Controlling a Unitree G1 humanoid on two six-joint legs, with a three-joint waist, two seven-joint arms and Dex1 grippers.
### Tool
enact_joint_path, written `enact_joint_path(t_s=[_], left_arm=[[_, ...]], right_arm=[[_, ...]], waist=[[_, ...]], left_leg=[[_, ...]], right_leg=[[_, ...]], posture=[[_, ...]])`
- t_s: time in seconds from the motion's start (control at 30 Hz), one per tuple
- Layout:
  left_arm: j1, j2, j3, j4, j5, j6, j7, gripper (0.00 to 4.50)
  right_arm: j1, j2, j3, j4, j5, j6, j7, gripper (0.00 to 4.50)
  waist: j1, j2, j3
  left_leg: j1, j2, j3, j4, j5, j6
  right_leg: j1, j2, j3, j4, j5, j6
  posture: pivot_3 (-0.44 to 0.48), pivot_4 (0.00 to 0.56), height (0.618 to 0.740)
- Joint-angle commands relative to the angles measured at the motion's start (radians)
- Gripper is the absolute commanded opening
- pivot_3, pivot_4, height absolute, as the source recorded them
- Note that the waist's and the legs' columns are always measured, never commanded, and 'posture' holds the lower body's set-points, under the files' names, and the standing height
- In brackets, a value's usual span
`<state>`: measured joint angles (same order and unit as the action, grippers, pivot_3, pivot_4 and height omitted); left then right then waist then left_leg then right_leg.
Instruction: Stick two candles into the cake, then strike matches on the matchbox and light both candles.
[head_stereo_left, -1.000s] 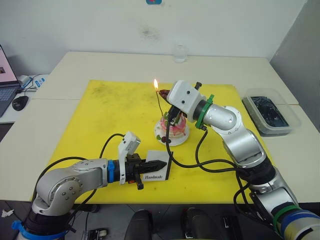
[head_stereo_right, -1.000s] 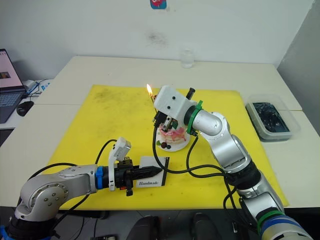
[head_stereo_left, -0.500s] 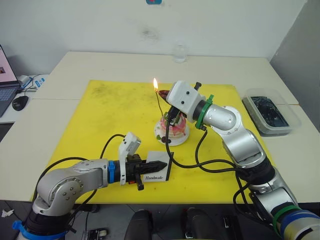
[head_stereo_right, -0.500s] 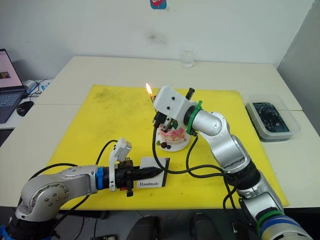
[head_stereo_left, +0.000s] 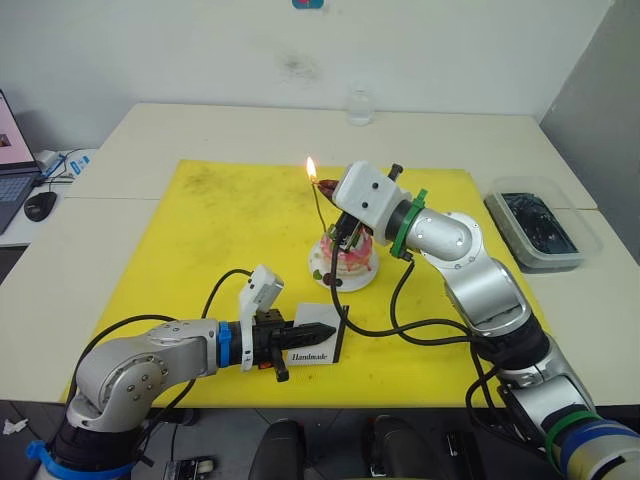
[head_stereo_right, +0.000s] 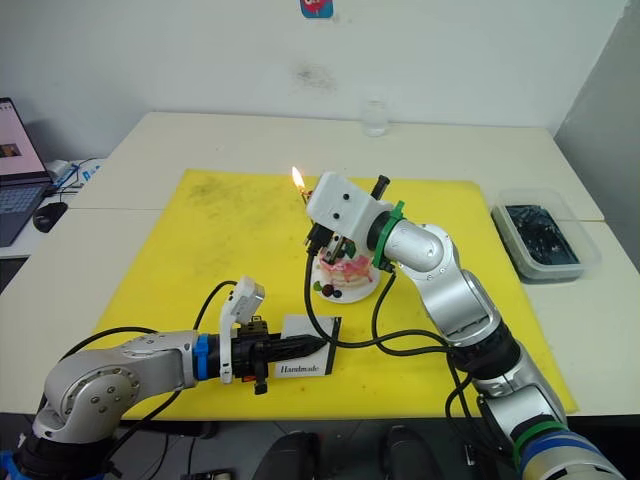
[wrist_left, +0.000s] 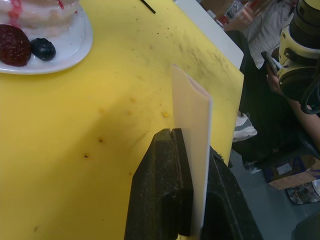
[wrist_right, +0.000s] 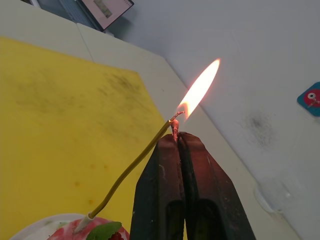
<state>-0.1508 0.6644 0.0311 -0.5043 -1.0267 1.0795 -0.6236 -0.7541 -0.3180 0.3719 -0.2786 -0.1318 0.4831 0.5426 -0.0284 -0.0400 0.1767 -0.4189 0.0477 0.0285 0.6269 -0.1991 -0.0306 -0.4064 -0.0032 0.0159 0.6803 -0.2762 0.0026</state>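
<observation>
Above the cake (head_stereo_left: 345, 262), my right gripper (wrist_right: 176, 140) has its fingers pressed together on a burning match (wrist_right: 175, 131), the flame touching the tip of a candle (wrist_right: 131, 169) that rises from the cake's top. I judge this is the lighting step: the flame sits right at the wick end, though I cannot tell whether the candle burns on its own yet. Nearer to me than the cake, my left gripper (wrist_left: 191, 150) pinches the matchbox (head_stereo_left: 318, 343) by its edge and holds it upright just over the yellow mat (head_stereo_left: 230, 230). I can make out just one candle in the cake, so the next move probably means keeping the match steady until the wick catches, then drawing the match away. Well to the right of the cake, a clear plastic tub (head_stereo_left: 541, 225) holds something dark I cannot identify; beyond the cake stands a small glass jar (head_stereo_left: 360, 106).
</observation>
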Motion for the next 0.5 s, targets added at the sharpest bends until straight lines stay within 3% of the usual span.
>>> enact_joint_path(t_s=[0.03,0.37,0.5], left_arm=[[-0.01,-0.006,-0.002,-0.025,-0.007,-0.013,-0.008,0.0],[-0.021,-0.015,-0.01,-0.019,-0.006,-0.011,-0.005,0.0],[-0.024,-0.021,-0.011,-0.019,-0.007,-0.01,-0.003,0.0]], right_arm=[[-0.009,-0.011,-0.048,-0.027,-0.008,-0.014,-0.01,0.02],[-0.035,-0.025,-0.134,-0.044,-0.002,0.02,-0.03,0.02],[-0.052,-0.055,-0.245,-0.049,0.015,0.048,-0.056,0.02]], waist=[[0.0,0.0,0.0],[0.0,0.0,0.0],[0.0,0.0,0.0]], left_leg=[[0.0,0.0,0.0,0.0,0.0,0.0],[0.0,0.0,0.0,0.0,0.0,0.0],[0.0,0.0,0.0,0.0,0.0,0.0]], right_leg=[[0.0,0.0,0.0,0.0,0.0,0.0],[0.0,0.0,0.0,0.0,0.0,0.0],[0.0,0.0,0.0,0.0,0.0,0.0]], posture=[[0.0,0.15,0.74],[0.0,0.15,0.74],[0.0,0.15,0.74]])
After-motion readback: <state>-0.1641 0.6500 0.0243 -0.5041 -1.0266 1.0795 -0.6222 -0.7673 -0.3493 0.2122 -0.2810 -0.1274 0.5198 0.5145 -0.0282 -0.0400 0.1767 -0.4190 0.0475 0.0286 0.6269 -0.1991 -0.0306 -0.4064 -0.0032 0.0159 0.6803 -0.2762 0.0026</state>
